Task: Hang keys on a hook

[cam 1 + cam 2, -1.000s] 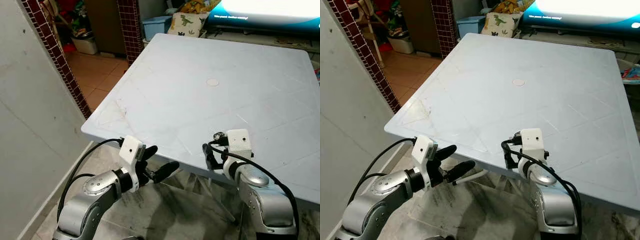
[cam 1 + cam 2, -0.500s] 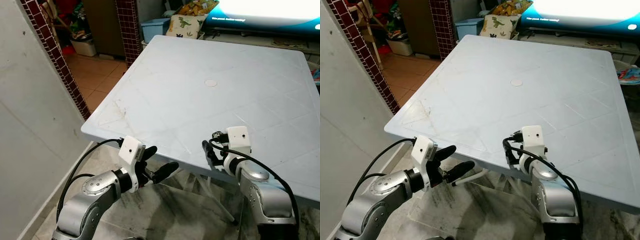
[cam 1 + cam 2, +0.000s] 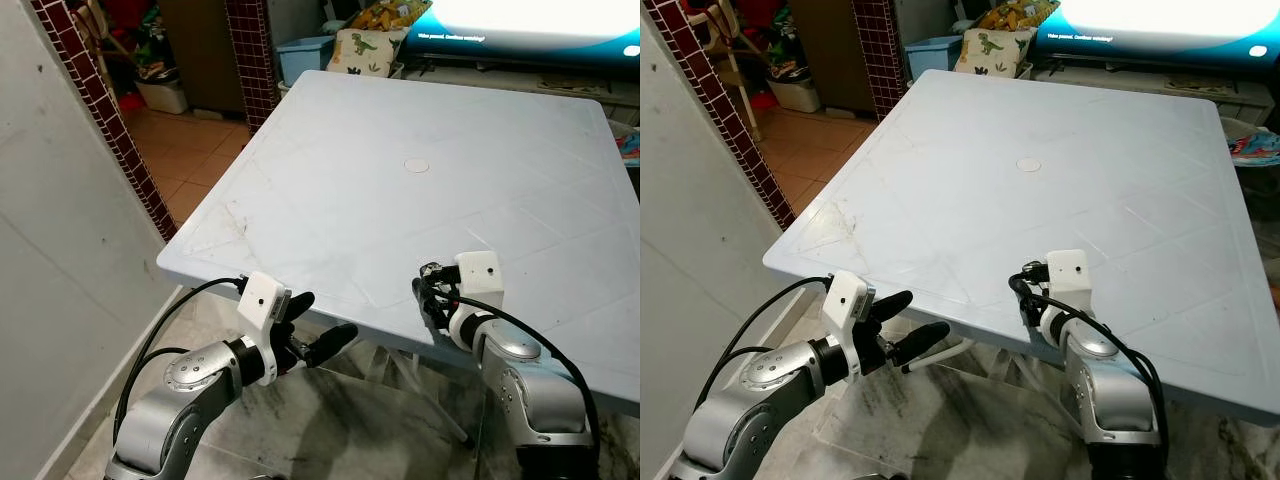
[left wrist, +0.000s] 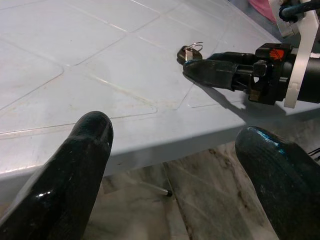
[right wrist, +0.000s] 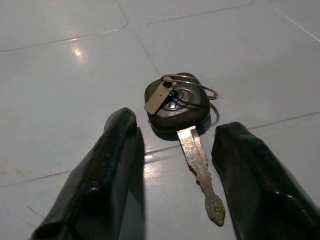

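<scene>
Key lies flat on the pale desk, close to the near edge, toward the robot's right. Dark rounded head, thin wire ring and small tan tag at the head; metal blade points back toward the right gripper.

Right gripper is low over the desk at that near edge. Jaws parted to a moderate gap, one finger on each side of the blade, neither touching it. The key head sits just beyond the fingertips. Nothing held.

Left gripper hangs just outside the near edge, toward the near-left corner, over the floor. Jaws wide, nothing between them. In its wrist view the desk rim runs across between the two fingers, and the right gripper with the key is seen further along the surface.

Open room: the desk surface beyond the key is bare out to the far edge. Left of the desk, a plain wall stands close, with a brick-tiled post and tiled floor behind.

Containers: a light blue bin on the floor past the far-left corner; contents not discernible.
</scene>
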Controlling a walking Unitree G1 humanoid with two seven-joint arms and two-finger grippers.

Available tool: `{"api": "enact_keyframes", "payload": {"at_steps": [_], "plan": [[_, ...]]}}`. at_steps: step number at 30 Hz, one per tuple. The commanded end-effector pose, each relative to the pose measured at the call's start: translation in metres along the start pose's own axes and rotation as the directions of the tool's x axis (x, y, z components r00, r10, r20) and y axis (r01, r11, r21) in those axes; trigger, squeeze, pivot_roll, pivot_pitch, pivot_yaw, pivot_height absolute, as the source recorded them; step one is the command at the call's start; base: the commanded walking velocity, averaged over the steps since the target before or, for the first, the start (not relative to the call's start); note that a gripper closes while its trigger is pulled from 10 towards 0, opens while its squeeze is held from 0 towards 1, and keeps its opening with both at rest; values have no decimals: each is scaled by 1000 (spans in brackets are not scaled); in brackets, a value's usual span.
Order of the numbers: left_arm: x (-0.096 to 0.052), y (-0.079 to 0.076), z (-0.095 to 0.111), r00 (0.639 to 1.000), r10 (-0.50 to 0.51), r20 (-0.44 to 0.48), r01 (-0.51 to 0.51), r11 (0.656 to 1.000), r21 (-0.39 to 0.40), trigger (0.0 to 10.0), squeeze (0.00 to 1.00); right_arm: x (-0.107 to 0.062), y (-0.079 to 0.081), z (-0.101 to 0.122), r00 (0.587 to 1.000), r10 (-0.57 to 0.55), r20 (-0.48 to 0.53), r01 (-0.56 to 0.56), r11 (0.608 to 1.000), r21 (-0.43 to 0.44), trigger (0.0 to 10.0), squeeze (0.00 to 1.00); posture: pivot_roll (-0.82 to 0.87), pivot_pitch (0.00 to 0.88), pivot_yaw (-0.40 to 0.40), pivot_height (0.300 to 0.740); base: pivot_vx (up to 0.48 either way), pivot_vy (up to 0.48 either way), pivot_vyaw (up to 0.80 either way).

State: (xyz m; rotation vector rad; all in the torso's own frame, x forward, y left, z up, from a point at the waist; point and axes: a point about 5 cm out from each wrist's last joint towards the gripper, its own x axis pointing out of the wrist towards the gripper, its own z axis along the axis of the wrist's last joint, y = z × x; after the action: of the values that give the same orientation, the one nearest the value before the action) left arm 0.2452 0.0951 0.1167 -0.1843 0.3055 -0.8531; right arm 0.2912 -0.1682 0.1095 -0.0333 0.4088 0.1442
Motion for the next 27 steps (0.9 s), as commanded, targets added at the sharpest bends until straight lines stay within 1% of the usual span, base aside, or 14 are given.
{"api": "enact_keyframes", "payload": {"at_steps": [1, 11, 27], "plan": [[-1, 0, 1, 1000, 9, -1, -9, 1000, 8, 10000, 0, 3, 10, -5, 998, 55, -20, -55, 998, 9, 0, 0, 13, 71, 71, 740, 0, 0, 0], [0, 1, 1, 1000, 10, -5, -10, 1000, 9, 10000, 0, 3, 15, -8, 998, 61, -24, -61, 998, 11, 0, 0, 12, 74, 74, 740, 0, 0, 0], [0, 1, 1, 1000, 11, -5, -11, 1000, 11, 10000, 0, 4, 16, -8, 998, 55, -21, -55, 998, 5, 0, 0, 14, 76, 75, 740, 0, 0, 0]]}}
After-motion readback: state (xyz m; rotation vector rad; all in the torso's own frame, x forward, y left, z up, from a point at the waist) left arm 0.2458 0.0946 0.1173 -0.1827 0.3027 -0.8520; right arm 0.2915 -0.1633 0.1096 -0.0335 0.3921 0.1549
